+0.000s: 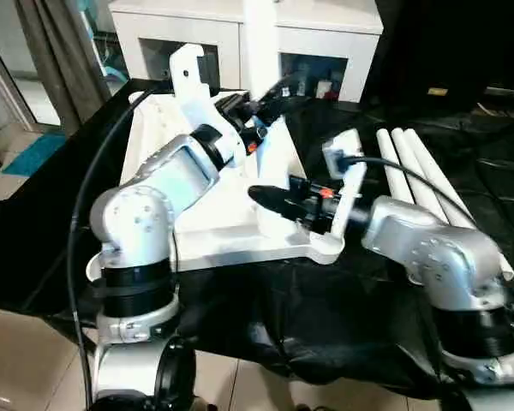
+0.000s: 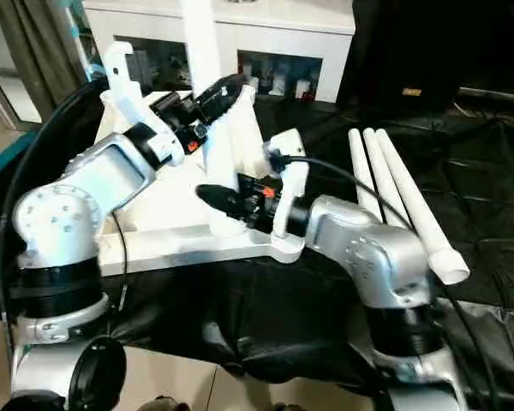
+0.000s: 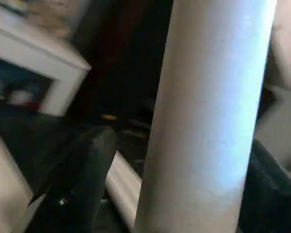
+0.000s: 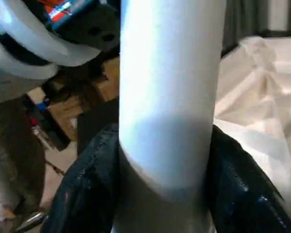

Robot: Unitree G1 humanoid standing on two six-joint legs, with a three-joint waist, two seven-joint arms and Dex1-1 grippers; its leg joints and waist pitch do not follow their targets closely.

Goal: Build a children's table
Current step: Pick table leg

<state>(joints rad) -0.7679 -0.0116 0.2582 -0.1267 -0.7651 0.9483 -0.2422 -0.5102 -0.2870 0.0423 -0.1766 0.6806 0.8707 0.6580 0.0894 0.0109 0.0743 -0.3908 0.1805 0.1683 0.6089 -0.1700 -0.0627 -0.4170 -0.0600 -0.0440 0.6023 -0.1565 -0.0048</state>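
Standing upright, the leg (image 2: 207, 103) ran between both grippers: right gripper (image 4: 167, 160) clamped on it low, left gripper's (image 3: 184, 194) fingers apart around it.

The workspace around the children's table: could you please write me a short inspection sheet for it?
Surface: low platform under a crinkled black sheet.
Job's things: white table top lies underside up; one leg stands upright at its near right part; three spare legs lie side by side on the sheet to the right.
Clutter: nothing seen.
Grippers: right gripper is closed on the upright leg low down, both fingers on it; left gripper is around it higher up, one finger clear of the tube.
Cables: a black cable loops along the left arm, another over the right forearm.
Surroundings: white cabinet behind; tiled floor in front.
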